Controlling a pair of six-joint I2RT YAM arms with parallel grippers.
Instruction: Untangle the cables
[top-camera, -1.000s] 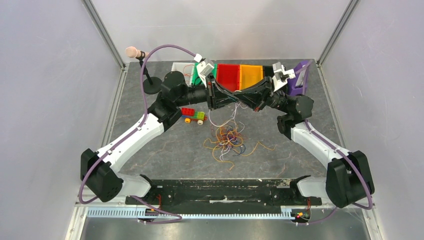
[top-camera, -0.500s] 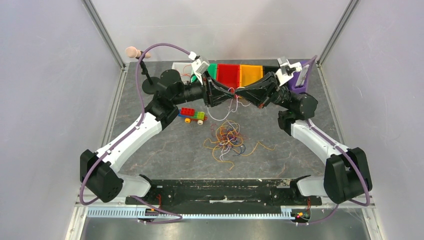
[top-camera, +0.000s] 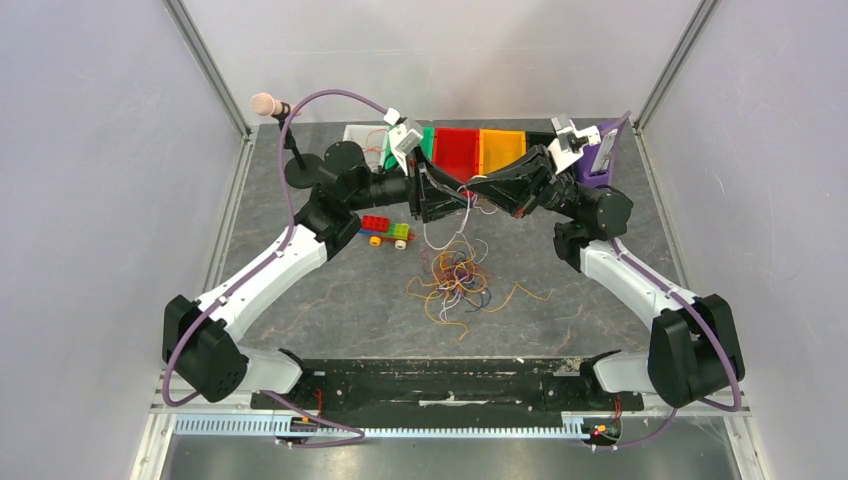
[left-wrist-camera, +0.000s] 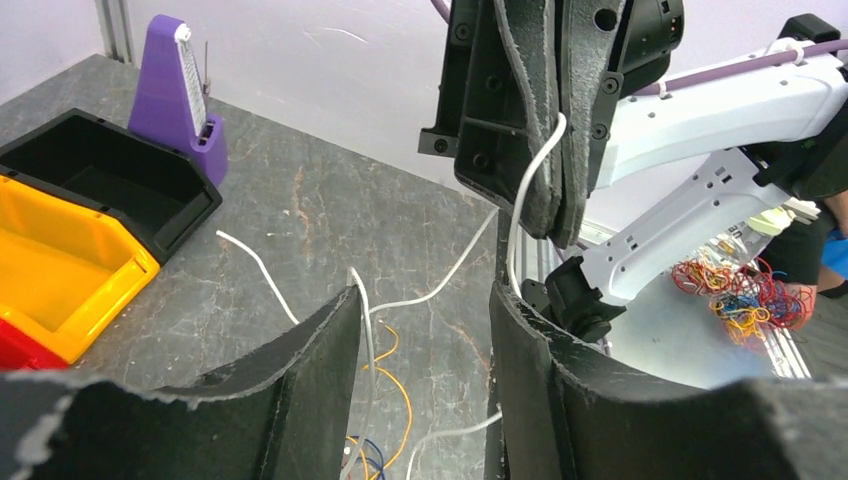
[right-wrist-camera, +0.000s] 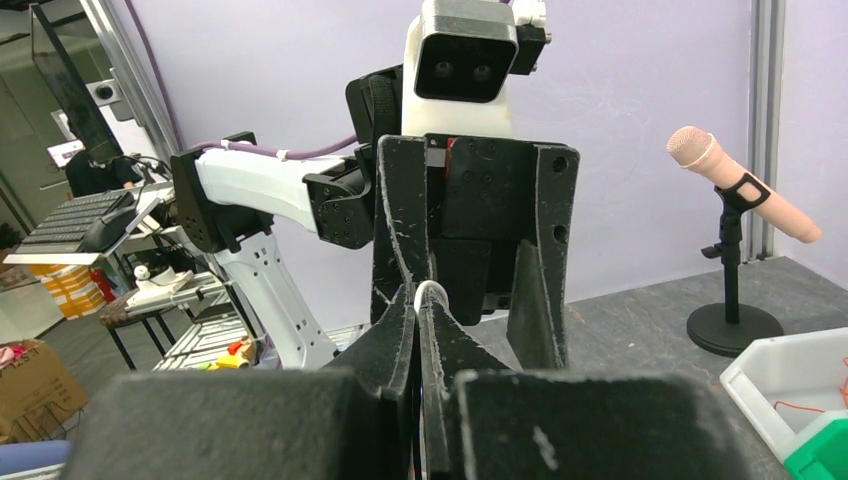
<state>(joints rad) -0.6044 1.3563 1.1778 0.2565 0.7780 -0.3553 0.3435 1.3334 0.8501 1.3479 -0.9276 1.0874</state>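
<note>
From the tangle of cables (top-camera: 458, 280) on the table (top-camera: 350, 310), we find the left gripper (left-wrist-camera: 425, 320) and right gripper (right-wrist-camera: 420, 305) meeting just behind, a loose cable (left-wrist-camera: 517, 200) between them; the toy block car (top-camera: 387, 231) behind-left, the bins (top-camera: 478, 150) farther behind, the microphone stand (top-camera: 300, 172) far behind-left, the metronome (top-camera: 598, 165) behind-right.

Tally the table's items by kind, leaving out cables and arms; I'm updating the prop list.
Bins: 5, namely white bin, green bin, red bin, orange bin, black bin
Microphone on stand: 1
Purple metronome: 1
Brick toy car: 1
Total: 8
</note>
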